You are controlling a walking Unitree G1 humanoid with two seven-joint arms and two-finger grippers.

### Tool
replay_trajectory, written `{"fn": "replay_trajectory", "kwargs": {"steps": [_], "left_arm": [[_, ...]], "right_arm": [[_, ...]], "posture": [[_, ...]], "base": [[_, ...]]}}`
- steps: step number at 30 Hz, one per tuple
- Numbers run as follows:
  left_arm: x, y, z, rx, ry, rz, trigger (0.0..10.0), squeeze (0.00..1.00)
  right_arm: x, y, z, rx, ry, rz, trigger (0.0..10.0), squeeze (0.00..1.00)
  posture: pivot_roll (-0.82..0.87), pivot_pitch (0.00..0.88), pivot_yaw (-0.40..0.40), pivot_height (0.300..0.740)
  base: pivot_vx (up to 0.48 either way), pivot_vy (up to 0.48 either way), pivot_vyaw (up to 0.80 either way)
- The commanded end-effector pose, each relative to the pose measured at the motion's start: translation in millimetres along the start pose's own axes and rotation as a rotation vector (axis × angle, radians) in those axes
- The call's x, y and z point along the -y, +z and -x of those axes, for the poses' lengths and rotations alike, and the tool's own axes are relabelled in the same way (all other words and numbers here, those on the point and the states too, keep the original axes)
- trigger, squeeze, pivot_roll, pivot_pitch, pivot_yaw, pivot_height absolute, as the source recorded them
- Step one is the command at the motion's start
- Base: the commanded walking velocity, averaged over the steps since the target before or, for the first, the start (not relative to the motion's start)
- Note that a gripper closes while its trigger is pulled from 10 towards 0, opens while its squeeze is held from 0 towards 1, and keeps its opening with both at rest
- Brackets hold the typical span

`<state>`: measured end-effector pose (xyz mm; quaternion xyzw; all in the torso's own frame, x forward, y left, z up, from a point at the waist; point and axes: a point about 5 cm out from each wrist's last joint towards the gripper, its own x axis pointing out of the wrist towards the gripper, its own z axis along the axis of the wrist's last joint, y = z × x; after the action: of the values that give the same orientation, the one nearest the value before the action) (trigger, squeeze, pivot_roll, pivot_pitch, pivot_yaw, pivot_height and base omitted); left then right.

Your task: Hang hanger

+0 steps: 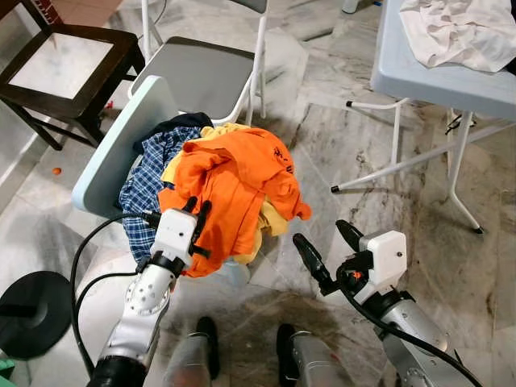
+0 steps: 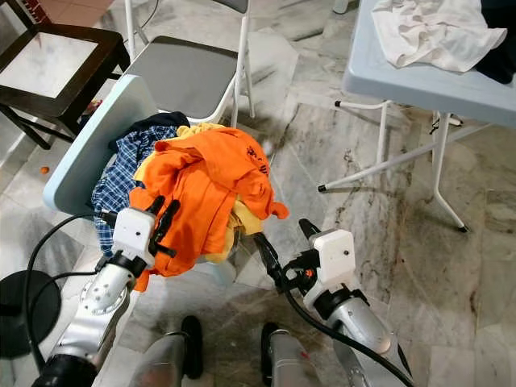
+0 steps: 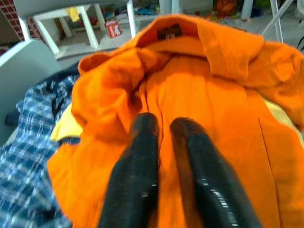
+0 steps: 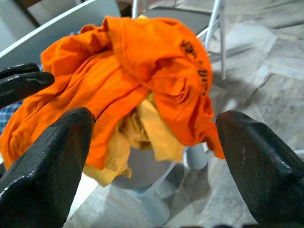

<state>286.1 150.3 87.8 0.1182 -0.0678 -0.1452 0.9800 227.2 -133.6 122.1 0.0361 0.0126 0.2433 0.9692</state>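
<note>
Nearly closed, left gripper (image 3: 164, 130) hovers over orange shirt (image 1: 234, 185); right gripper (image 1: 326, 246) gapes wide, empty.

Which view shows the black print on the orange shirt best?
Right wrist view: the black print faces the camera, close, on the orange shirt. Both eye views show it smaller from above. Left wrist view shows the shirt's collar and folds, with no print visible.
</note>
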Motion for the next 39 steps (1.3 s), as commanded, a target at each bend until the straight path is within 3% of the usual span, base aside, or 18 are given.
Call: {"fn": "replay_trajectory", "kwargs": {"steps": [1,5,6,7,17,18,20,27,34,39], "left_arm": [[0.8,-3.2,6.7,-0.026,-0.014,-0.010,0.0,0.00],[-8.1,3.9,3.4,-0.012,0.051,-0.035,0.0,0.00],[-11.0,4.9,1.8,-0.012,0.070,-0.031,1.2,0.00],[-18.9,6.4,-2.2,-0.018,0.118,-0.038,10.0,0.00],[-43.2,3.4,-19.1,-0.081,0.210,-0.010,10.0,0.00],[-46.9,3.6,-23.5,-0.089,0.229,0.004,10.0,1.00],[-54.4,7.1,-36.3,-0.089,0.267,0.049,10.0,1.00],[-60.5,19.5,-57.8,-0.059,0.316,0.140,10.0,1.00],[-50.2,26.2,-78.4,-0.066,0.285,0.251,10.0,1.00],[-44.3,19.3,-80.1,-0.107,0.262,0.305,10.0,1.00]], "right_arm": [[-3.1,-5.5,2.1,-0.020,0.015,-0.007,10.0,0.00],[-4.0,-8.6,-0.2,-0.030,0.022,-0.005,10.0,0.00],[-4.1,-9.0,-0.4,-0.031,0.023,-0.003,10.0,0.00],[-4.9,-9.9,-1.0,-0.033,0.027,0.001,10.0,0.00],[-10.3,-11.0,-0.9,-0.029,0.033,0.003,10.0,0.00],[-10.5,-11.6,-0.3,-0.029,0.031,0.004,10.0,0.00],[-10.8,-12.8,1.5,-0.030,0.023,0.005,10.0,0.00],[-12.9,-12.8,5.2,-0.031,0.007,0.011,10.0,0.00],[-15.4,-12.7,5.9,-0.029,0.006,0.031,10.0,0.00],[-14.4,-13.4,7.5,-0.034,-0.002,0.038,10.0,0.00]], "posture": [[-0.10,0.283,0.021,0.740],[-0.09,0.276,0.019,0.740],[-0.09,0.275,0.019,0.740],[-0.09,0.271,0.021,0.740],[-0.10,0.272,0.033,0.740],[-0.11,0.273,0.035,0.740],[-0.12,0.278,0.039,0.740],[-0.13,0.290,0.048,0.740],[-0.15,0.298,0.054,0.740],[-0.16,0.301,0.054,0.740]], "base": [[0.000,0.000,0.00],[0.000,0.000,0.00],[0.000,0.000,0.00],[0.000,0.000,0.00],[0.000,0.000,0.00],[0.000,0.000,0.00],[0.000,0.000,0.00],[0.000,0.000,0.00],[0.000,0.000,0.00],[0.000,0.000,0.00]]}}
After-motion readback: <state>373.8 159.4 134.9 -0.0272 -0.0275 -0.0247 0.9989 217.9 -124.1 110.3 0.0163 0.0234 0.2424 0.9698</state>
